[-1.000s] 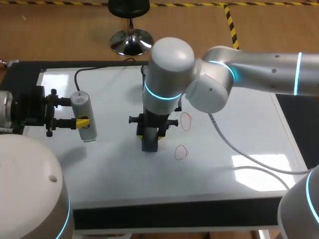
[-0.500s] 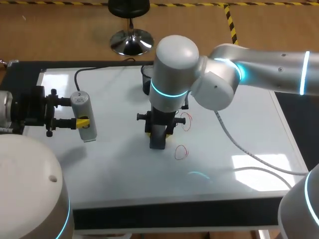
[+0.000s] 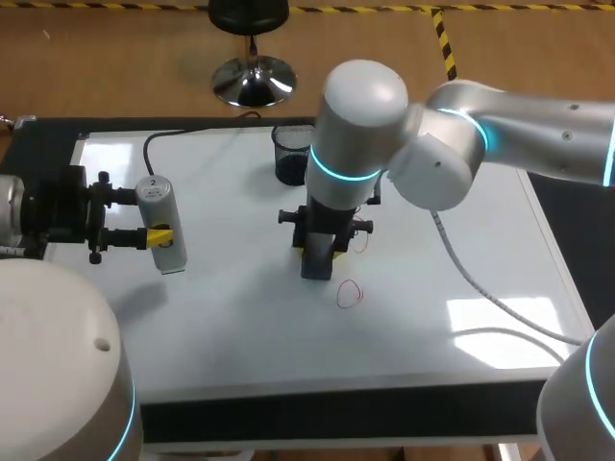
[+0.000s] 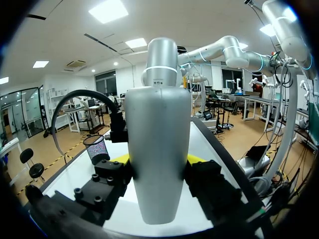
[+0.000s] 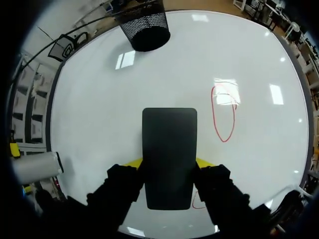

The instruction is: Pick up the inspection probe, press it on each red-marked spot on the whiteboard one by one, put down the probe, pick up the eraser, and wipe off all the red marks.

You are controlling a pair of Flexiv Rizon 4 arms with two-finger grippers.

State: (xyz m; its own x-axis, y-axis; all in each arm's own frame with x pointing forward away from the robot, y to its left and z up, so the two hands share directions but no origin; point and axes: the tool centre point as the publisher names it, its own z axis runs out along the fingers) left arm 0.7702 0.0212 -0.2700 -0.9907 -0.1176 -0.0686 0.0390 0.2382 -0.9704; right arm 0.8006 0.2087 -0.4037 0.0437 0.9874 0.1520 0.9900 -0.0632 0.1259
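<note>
The grey-white inspection probe (image 3: 159,224) (image 4: 158,159) hangs over the left part of the whiteboard (image 3: 221,317), with my left gripper (image 3: 144,234) (image 4: 158,167) shut on it from the side. My right gripper (image 3: 317,252) (image 5: 168,163) points down over the board's middle, shut on the black eraser (image 3: 316,265) (image 5: 169,154). One red mark (image 3: 350,294) lies just right of and nearer than the eraser. A second red mark (image 3: 362,236) (image 5: 223,114) lies right of the gripper, partly hidden in the head view.
A black mesh cup (image 3: 291,154) (image 5: 145,27) stands at the back of the board, behind the right gripper. A black cable (image 3: 183,134) curves over the back left corner. The right arm's grey cable (image 3: 480,298) hangs over the board's right side.
My right arm has carried the eraser to the right, toward the red marks, uncovering the mesh cup. The left arm and probe have not moved.
</note>
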